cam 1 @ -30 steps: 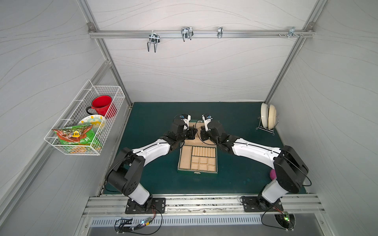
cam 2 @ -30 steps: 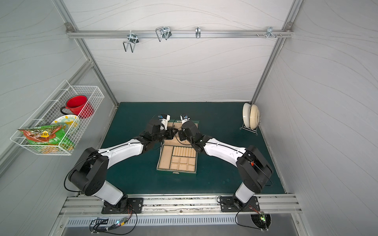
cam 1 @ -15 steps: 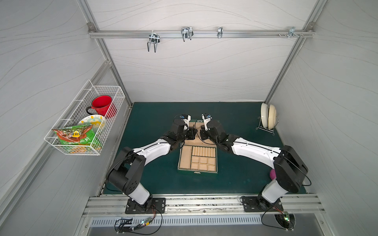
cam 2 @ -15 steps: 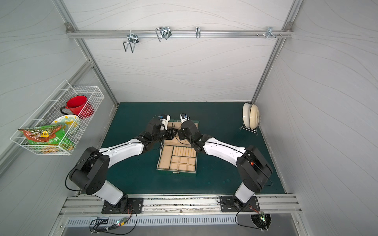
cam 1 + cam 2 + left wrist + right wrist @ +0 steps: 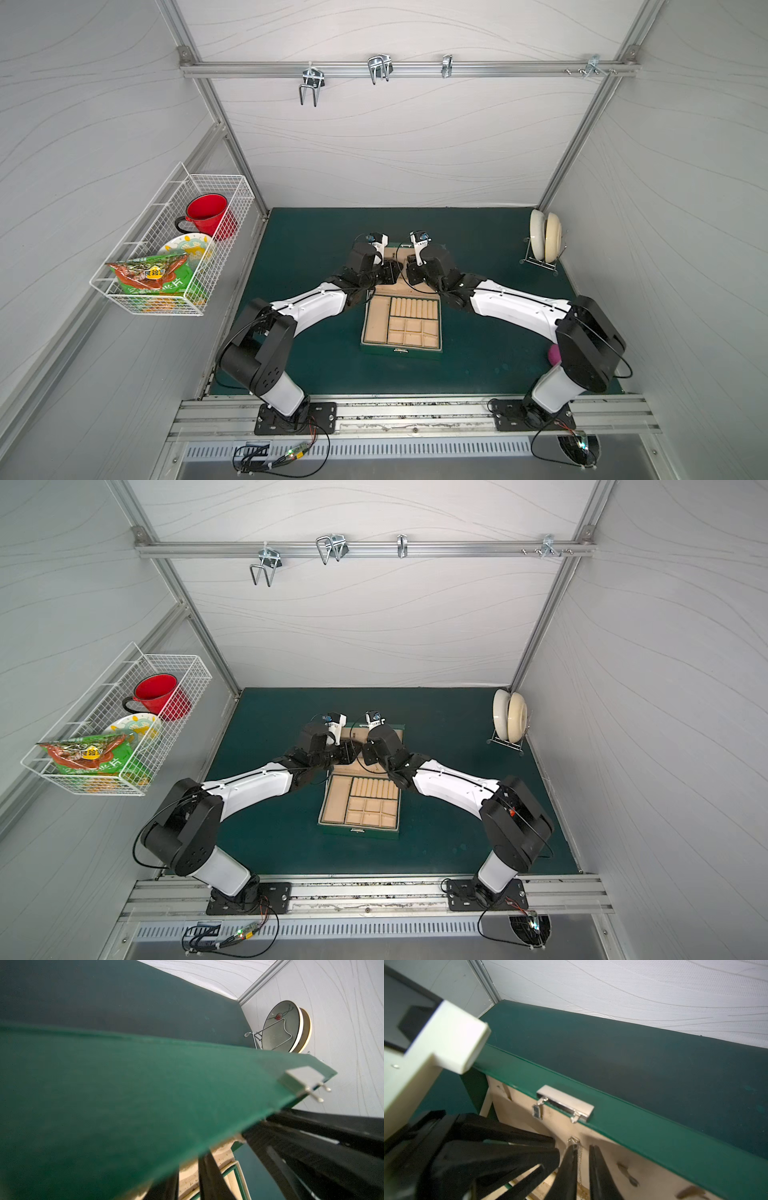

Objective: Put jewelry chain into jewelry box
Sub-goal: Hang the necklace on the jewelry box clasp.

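Note:
The dark green jewelry box lies open on the mat with its lid upright at the back. Both grippers meet at the lid's beige inner face. The jewelry chain hangs from a small hook inside the lid, below the metal clasp. It drops through the gap of my right gripper, which is open, close beside one finger. My left gripper is open too, with only lining showing between its fingers. In both top views the arms hide the chain.
A rack with plates stands at the back right. On the left wall hangs a wire basket holding a red mug, a plate and a snack bag. Something pink peeks out behind the right arm.
Both grippers have parted their fingers a little at the lid. The arms have barely moved.

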Motion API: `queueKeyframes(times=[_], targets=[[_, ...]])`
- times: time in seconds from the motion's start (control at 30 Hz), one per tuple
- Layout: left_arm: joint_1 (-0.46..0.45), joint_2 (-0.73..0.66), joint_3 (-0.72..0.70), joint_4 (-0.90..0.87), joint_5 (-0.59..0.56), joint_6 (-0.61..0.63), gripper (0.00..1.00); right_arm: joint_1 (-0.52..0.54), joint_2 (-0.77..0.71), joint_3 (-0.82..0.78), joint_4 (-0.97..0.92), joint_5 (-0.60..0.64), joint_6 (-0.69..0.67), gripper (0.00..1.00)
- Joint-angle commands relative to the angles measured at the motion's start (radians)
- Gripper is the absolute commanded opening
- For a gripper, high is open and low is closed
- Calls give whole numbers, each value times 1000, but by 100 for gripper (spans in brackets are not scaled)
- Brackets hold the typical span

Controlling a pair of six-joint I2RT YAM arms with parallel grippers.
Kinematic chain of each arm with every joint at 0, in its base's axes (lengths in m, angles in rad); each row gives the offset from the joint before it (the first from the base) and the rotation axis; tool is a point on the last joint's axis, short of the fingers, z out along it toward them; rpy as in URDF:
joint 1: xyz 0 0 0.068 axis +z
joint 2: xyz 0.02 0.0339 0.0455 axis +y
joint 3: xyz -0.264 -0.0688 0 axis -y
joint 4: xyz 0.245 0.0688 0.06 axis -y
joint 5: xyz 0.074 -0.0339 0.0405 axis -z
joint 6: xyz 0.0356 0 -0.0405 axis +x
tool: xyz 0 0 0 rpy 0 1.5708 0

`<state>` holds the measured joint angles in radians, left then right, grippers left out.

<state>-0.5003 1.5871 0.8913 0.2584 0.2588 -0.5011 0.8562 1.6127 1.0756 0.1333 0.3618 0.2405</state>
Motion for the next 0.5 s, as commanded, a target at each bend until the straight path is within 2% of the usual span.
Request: queueKeyframes(times=[0.0,0.3,0.4,0.47], targets=[[3,-40,3,33,-8,24,28,10,-59,-8,-33,-45,13,23],[0,-224,-110,49,58,92,38,6,-263,-98,-124,-192,7,43],[2,-294,-167,45,58,106,41,-3,-338,-128,-146,-284,-87,56],[3,-363,-208,8,40,138,45,-11,-376,-113,-219,-330,-236,73]])
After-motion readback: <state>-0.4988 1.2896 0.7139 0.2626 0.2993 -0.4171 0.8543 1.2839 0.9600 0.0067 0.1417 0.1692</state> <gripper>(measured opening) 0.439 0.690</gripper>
